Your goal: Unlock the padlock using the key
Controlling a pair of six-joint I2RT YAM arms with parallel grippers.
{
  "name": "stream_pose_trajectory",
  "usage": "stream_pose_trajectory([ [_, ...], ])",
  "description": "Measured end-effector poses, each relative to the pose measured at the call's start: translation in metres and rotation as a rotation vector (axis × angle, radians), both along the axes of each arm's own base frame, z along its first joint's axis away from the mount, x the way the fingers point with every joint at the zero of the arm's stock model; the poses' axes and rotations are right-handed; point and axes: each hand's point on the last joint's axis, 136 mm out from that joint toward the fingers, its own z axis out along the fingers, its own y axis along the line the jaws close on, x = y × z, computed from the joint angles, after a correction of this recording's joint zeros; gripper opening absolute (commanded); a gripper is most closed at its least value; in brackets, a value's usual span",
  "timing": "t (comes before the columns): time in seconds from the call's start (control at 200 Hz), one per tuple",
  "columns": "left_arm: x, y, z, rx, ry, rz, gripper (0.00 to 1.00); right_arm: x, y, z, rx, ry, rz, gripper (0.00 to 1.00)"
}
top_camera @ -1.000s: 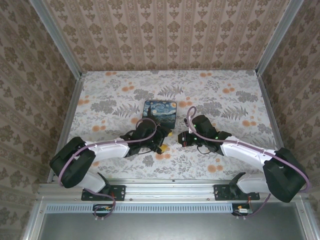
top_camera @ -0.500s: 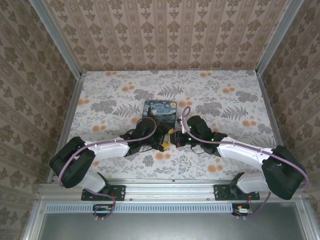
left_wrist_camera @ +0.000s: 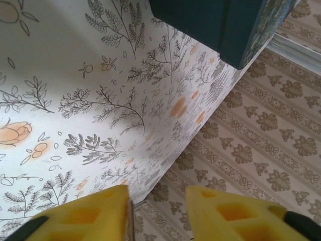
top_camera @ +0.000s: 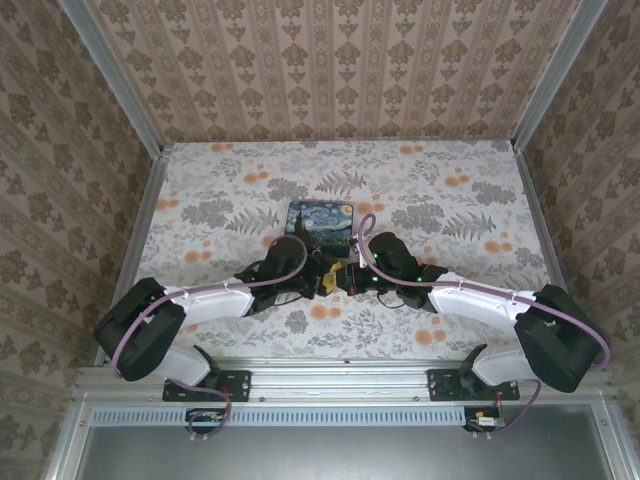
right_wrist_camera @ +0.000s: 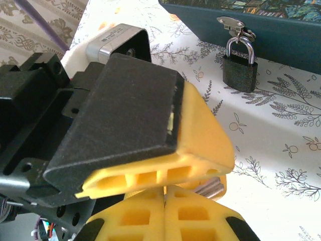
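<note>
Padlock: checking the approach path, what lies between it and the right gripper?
In the right wrist view, a yellow finger of the left gripper, then bare tablecloth up to the padlock.

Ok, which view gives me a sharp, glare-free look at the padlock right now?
Right wrist: the padlock is in focus and evenly lit, no glare on its body. Top external: too small to make out by the blue tin.

No words, numbers or brand marks can be read, and the small printed label (right_wrist_camera: 111, 34) on the pale block (right_wrist_camera: 95, 50) at the upper left of the right wrist view is too blurred to make out.
</note>
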Motion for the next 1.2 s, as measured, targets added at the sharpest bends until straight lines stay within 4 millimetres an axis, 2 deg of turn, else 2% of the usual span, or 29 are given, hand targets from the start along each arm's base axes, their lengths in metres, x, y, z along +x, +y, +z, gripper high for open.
stream_pose_trajectory([
  [0.155, 0.002, 0.001, 0.002, -0.007, -0.007, 0.004, 0.28, 0.002, 0.000, 0.001, 0.001, -0.006, -0.006, 0.00],
  [0.345, 0.003, 0.006, -0.003, 0.010, -0.007, 0.013, 0.07, 0.007, -0.001, 0.005, 0.004, -0.032, -0.028, 0.00],
  [0.485, 0.002, 0.006, 0.001, 0.006, -0.024, 0.008, 0.00, 0.008, -0.004, 0.010, 0.005, -0.046, -0.041, 0.06],
  [0.59, 0.003, 0.007, 0.004, 0.011, -0.055, -0.007, 0.00, 0.009, -0.004, 0.012, 0.008, -0.052, -0.046, 0.13],
  [0.7, 0.008, 0.009, 0.007, 0.034, -0.102, -0.026, 0.00, 0.011, -0.007, 0.012, 0.009, -0.050, -0.059, 0.30],
  [0.77, 0.013, 0.010, 0.010, 0.058, -0.144, -0.043, 0.00, 0.013, -0.011, 0.013, 0.010, -0.052, -0.072, 0.36],
  [0.99, 0.027, 0.004, 0.033, 0.105, -0.313, -0.118, 0.00, 0.013, -0.022, 0.016, 0.034, -0.045, -0.107, 0.47],
  [1.2, 0.025, 0.003, 0.033, 0.133, -0.352, -0.162, 0.00, 0.012, -0.016, 0.022, 0.072, -0.057, -0.082, 0.57],
])
